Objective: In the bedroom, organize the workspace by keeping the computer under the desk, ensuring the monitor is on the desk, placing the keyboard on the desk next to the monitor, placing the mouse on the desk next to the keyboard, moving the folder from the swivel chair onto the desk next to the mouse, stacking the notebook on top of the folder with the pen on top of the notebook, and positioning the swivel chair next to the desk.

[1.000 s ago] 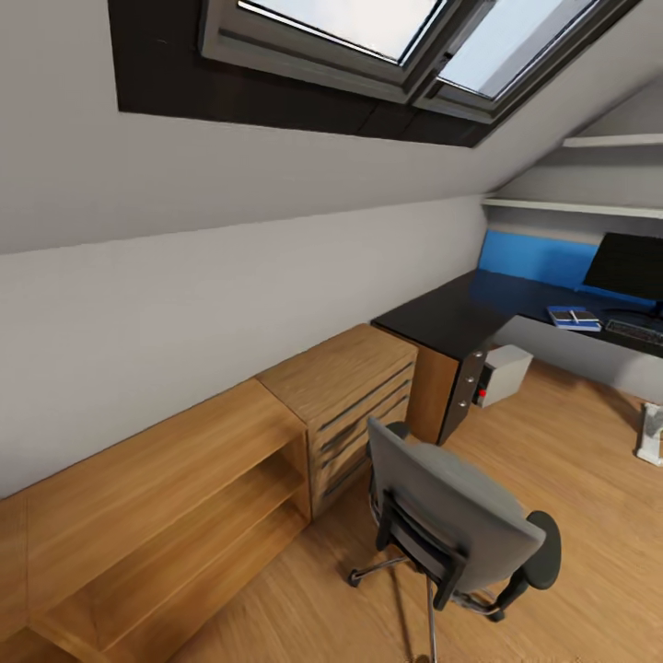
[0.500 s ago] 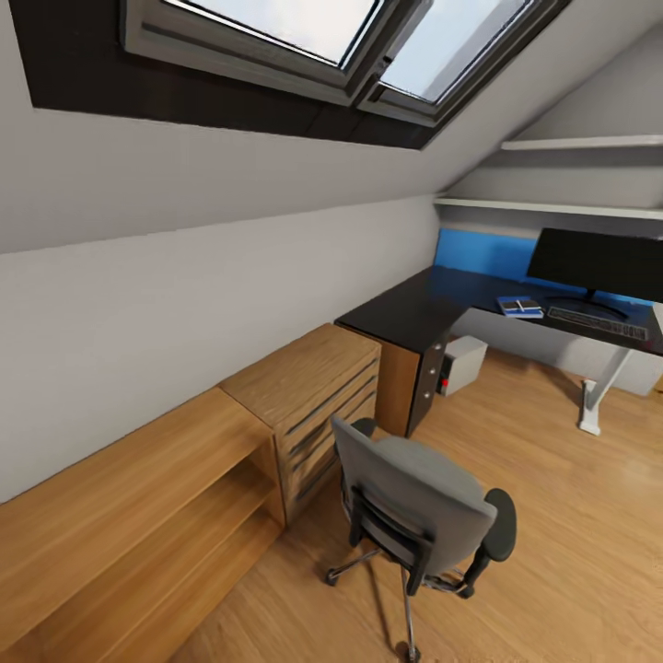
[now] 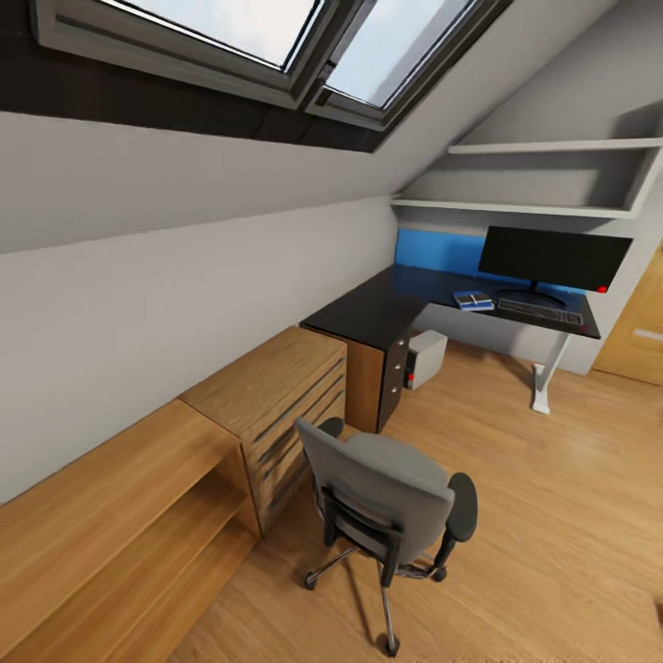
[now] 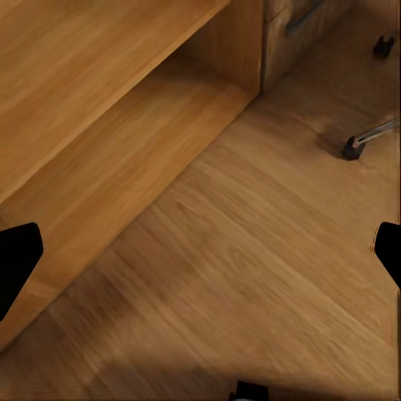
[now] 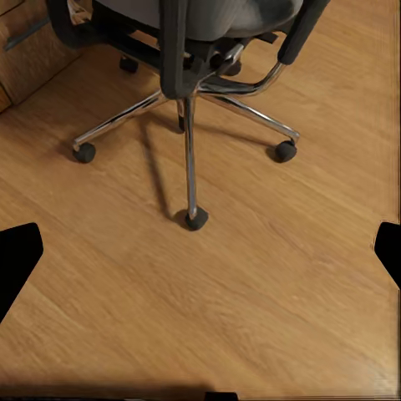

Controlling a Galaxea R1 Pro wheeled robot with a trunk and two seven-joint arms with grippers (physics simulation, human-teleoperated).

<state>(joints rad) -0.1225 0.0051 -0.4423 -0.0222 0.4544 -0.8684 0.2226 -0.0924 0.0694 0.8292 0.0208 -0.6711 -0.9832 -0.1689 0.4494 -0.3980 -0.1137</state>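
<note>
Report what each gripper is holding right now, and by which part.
Nothing is held. Left gripper and right gripper both hang open over bare wood floor, fingers spread wide.

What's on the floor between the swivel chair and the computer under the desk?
In the head view, bare wood floor runs from the chair to the computer; the dark drawer unit stands just beside that line.

**Cam setup: head wide, both wrists aimed at floor**

Head cam sits high, looks fwd and down across the room: swivel chair [image 3: 391, 511] close in front, desk [image 3: 387, 308] far back under the sloped ceiling. Left wrist cam faces down at the wood floor [image 4: 251, 276] near the low wooden shelf unit [image 4: 92, 125], fairly close. Right wrist cam faces down at the chair's chrome base, close. All three views share the chair's castor legs.
</note>
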